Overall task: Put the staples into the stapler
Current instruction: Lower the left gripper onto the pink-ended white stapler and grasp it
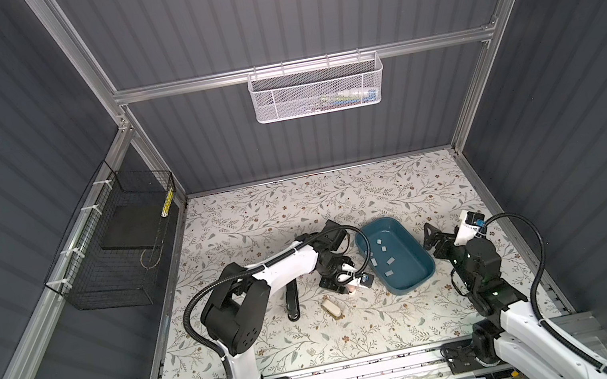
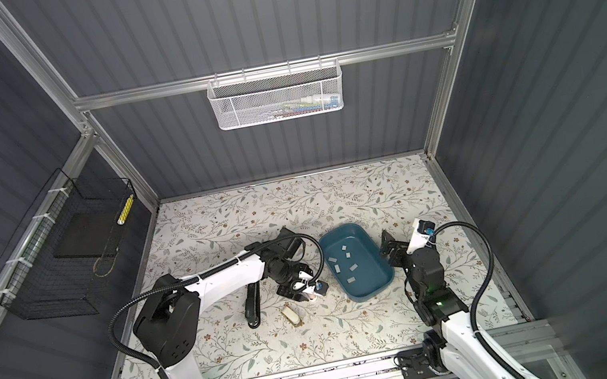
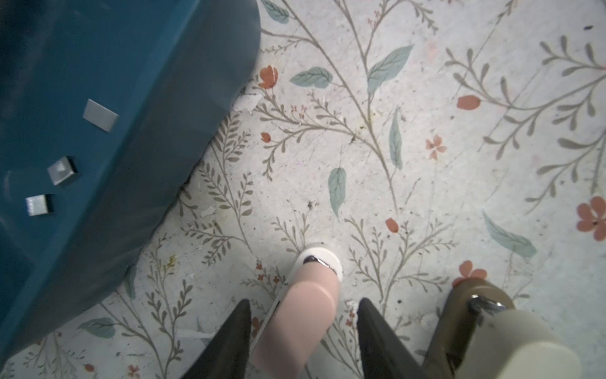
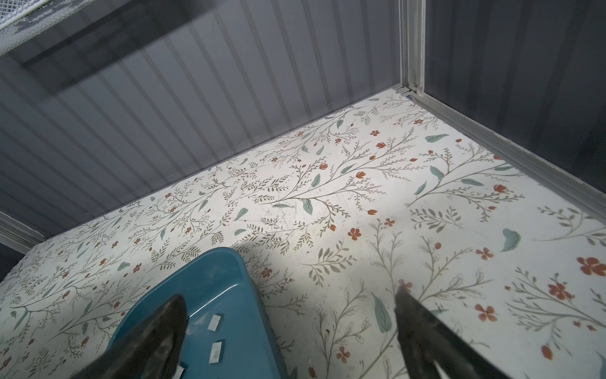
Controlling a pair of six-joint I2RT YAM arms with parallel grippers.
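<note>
- Staples (image 1: 390, 261) in the blue tray (image 1: 412, 264) are probably light, stiff and brittle; pinch across the long edges.
- Left gripper (image 3: 304, 301) loosely straddles the pink stapler (image 3: 305, 331), jaws part-open; right gripper (image 4: 290, 295) gapes wide, empty.

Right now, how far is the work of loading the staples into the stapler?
Nothing looks loaded: the staples lie in the blue tray. In hand: the left claw straddles the pink stapler without clearly gripping. The right claw hangs open by the tray. Left: open the stapler, fetch a strip, insert it.
</note>
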